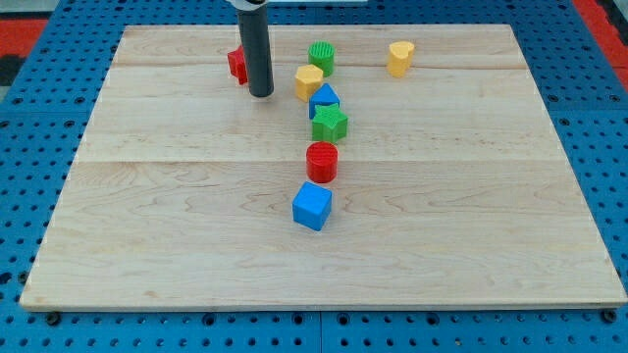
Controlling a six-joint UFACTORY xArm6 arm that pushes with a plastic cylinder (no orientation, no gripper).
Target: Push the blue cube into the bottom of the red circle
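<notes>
While the dark rod is standing upright near the view's top, left of centre, its tip (261, 94) is resting on the pale wooden board (147, 216), just right of a red block (236, 65) whose shape can't be made out since the rod is hiding part of it. There's no gripper on this arm, so nothing is being grasped, and the tip isn't touching any block as far as can be seen. The blue cube (312, 206) is sitting near the board's centre, well apart from the tip, twd the view's bottom and right of it. Just above it, w/ its lower edge close to or touching the cube's top corner (can't tell which), the red circle-shaped cylinder (322, 162) is standing. Above that a line of blocks is running upward: a green star (330, 124), then a blue triangular block (324, 99) just beside it, a yellow block of roughly hexagonal shape (308, 80) to its upper left, and a green ridged cylinder (321, 57) nearest the top. A yellow heart-shaped block (399, 58) is lying apart at the view's upper right. A blue pegboard surface (39, 118) is surrounding the board.
</notes>
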